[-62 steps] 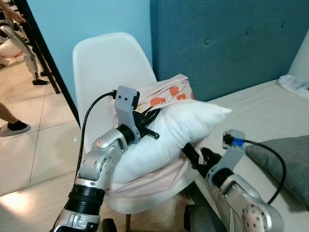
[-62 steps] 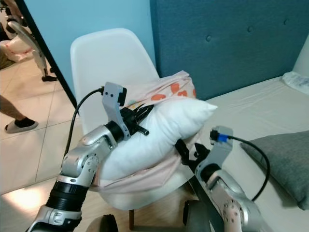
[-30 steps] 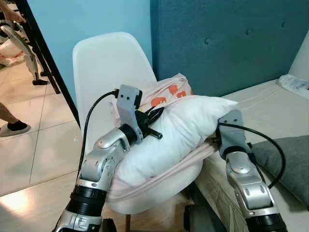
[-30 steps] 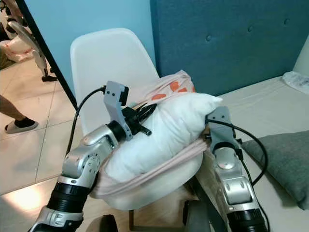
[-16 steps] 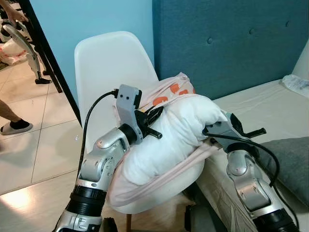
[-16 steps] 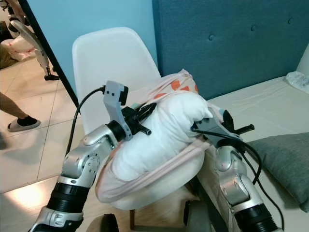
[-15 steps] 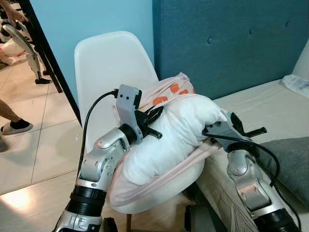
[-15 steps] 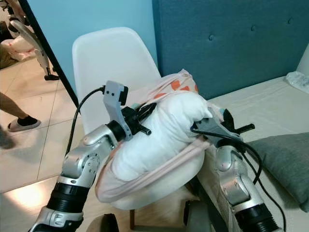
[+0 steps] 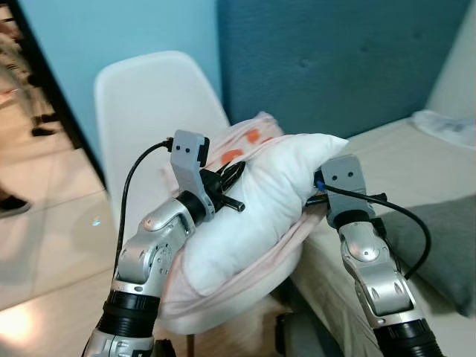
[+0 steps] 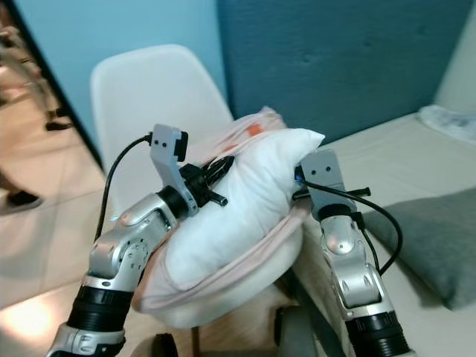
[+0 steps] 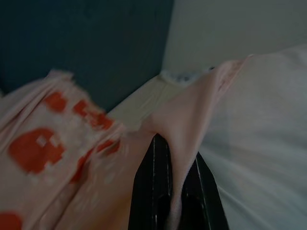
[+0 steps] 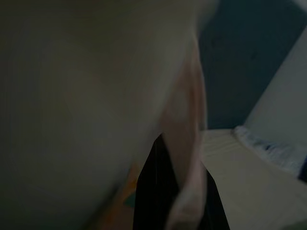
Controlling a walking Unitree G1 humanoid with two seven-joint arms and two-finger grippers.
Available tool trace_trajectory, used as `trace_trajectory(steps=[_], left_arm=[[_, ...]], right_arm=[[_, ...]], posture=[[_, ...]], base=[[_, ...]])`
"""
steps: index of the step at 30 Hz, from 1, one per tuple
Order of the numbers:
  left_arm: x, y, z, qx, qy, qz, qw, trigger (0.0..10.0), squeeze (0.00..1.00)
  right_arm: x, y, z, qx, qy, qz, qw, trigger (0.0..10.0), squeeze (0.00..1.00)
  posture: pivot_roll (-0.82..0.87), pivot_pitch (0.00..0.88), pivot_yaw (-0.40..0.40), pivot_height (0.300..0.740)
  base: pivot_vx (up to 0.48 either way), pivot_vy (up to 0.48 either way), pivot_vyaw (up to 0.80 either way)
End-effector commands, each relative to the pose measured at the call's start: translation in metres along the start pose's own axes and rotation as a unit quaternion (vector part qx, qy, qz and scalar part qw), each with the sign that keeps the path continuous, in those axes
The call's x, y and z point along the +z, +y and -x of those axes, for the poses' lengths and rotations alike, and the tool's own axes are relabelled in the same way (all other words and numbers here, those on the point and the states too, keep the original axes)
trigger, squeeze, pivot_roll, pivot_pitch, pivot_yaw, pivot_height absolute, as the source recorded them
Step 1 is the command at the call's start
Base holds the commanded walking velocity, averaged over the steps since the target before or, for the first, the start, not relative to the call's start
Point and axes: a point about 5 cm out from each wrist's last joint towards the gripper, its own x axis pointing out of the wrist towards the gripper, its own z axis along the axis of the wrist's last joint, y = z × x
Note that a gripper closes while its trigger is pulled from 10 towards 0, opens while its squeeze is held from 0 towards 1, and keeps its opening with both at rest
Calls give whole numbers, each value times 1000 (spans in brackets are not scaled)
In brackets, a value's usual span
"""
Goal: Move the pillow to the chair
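Observation:
A white pillow (image 9: 268, 193) half out of its pink case (image 9: 245, 279) with orange prints hangs between my two grippers, over the seat of the white chair (image 9: 149, 104). My left gripper (image 11: 175, 158) is shut on a fold of the pink case at the pillow's left side (image 9: 227, 190). On the pillow's right end, my right gripper (image 12: 175, 191) is shut on the case's edge, just under the pillow's pointed corner (image 9: 331, 141). The chair's seat is hidden beneath the pillow.
The bed (image 9: 394, 149) with a blue padded headboard (image 9: 335, 59) stands right beside the chair. A grey cushion (image 9: 439, 238) lies on the bed by my right arm. Tiled floor (image 9: 44, 245) opens to the left, with a person's foot (image 9: 11, 202) there.
The camera has swung a little to the right. My right wrist has turned upright and the bunched pillow has stretched out again, its corner pointing towards the bed.

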Motion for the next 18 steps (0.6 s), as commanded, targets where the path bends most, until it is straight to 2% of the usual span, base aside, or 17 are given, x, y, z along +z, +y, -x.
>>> trace_trajectory(steps=[1, 3, 4, 6, 7, 18], left_arm=[[22, 1, -1, 0, -41, -11, 999, 4039, 0], [26, 1, -1, -2, -47, -13, 999, 4275, 0], [29, 1, -2, -3, -53, -15, 999, 4902, 0], [33, 1, -2, -3, -59, -15, 998, 8706, 0], [33, 1, -2, -3, -60, -16, 998, 10000, 0], [32, 2, 0, 1, -51, -26, 998, 10000, 0]], right_arm=[[17, 7, -4, 23, -39, -11, 999, 0, 0], [17, 7, -5, 25, -41, -10, 999, 0, 0], [17, 7, -5, 26, -43, -11, 999, 0, 0], [16, 7, -6, 29, -44, -14, 999, 0, 0], [16, 7, -6, 31, -44, -16, 998, 0, 0], [16, 8, -4, 47, -45, -19, 998, 0, 0]], posture=[[-60, 54, 53, 582], [-60, 54, 53, 587], [-60, 54, 53, 591], [-59, 46, 48, 601], [-58, 46, 48, 606], [-61, 36, 48, 643]], base=[[0, 0, 0], [0, 0, 0], [0, 0, 0], [0, 0, 0], [0, 0, 0], [0, 0, 0]])
